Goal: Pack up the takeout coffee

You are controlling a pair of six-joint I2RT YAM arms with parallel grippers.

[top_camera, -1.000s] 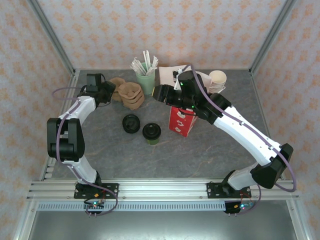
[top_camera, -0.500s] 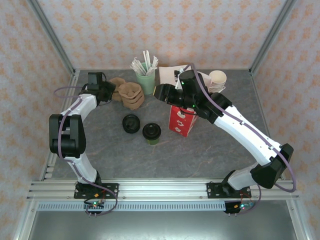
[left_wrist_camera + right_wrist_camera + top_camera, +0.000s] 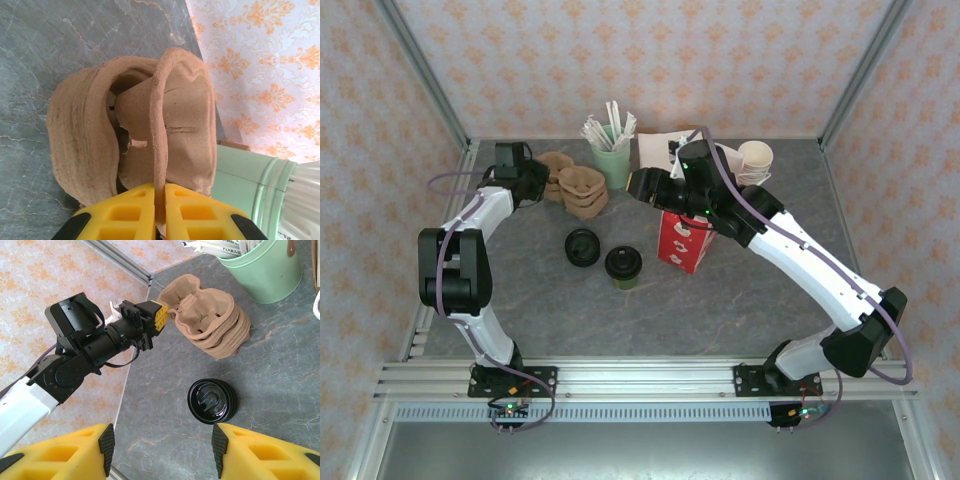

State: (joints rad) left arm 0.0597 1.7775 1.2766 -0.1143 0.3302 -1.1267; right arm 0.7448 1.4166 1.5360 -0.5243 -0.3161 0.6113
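Jaws of your left gripper (image 3: pixel 160 195) are pinched tight on the thin rim of a brown pulp cup carrier (image 3: pixel 135 130). That is at the far left of the table (image 3: pixel 740 300), with the green cup (image 3: pixel 612 165) of paper-wrapped sticks just beside the carrier. Your right gripper (image 3: pixel 161 440) hangs above the table, yellow fingers (image 3: pixel 65 450) spread wide, nothing between them. Takeout coffee (image 3: pixel 623 264) stands upright mid-table, lid on, apart from both grippers. Stack of loose black lids (image 3: pixel 582 246) sits just to its left. Red bag (image 3: pixel 682 240) stands near on its right, under the right arm.
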